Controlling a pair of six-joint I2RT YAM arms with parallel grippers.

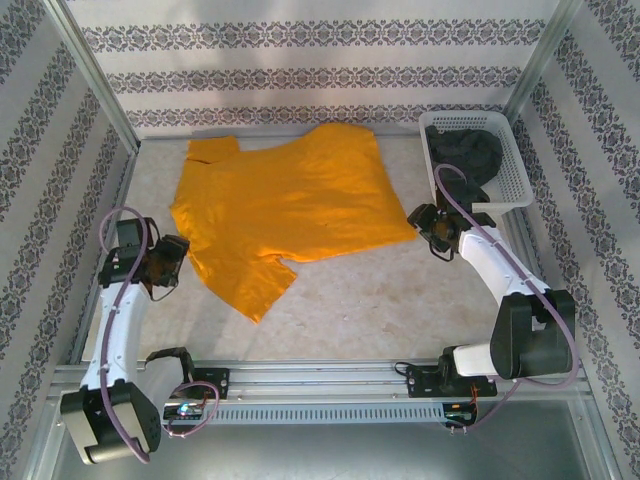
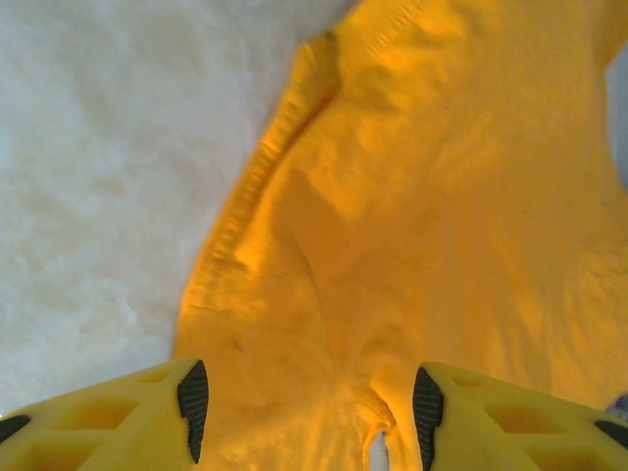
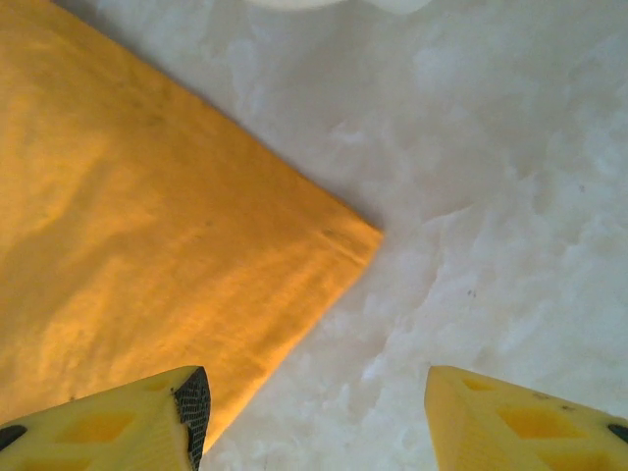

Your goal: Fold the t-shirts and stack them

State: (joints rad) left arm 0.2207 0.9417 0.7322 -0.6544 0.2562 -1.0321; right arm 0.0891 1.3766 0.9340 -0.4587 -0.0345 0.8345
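Looking down at the table (image 1: 400, 300), you have the orange shirt (image 1: 280, 205) spread flat near the middle, slightly askew, and the grey shirt (image 1: 470, 150) bunched inside the basket (image 1: 510, 195) at the far right. Your left gripper (image 2: 306, 412) hangs with jaws apart over the orange shirt's left edge, holding nothing. Your right gripper (image 3: 309, 417) is likewise spread and empty, straddling the hem corner nearest the basket. The risks, as I judge them: if the right pincer closes where it is, it may catch only a thin sliver of the hem, which could slip out mid-fold. The left could gather a wrinkle and grip the layers unevenly, dragging the shirt crooked. Hard to make out: how high either gripper sits above the cloth, and how the grey shirt lies, since it is bunched up
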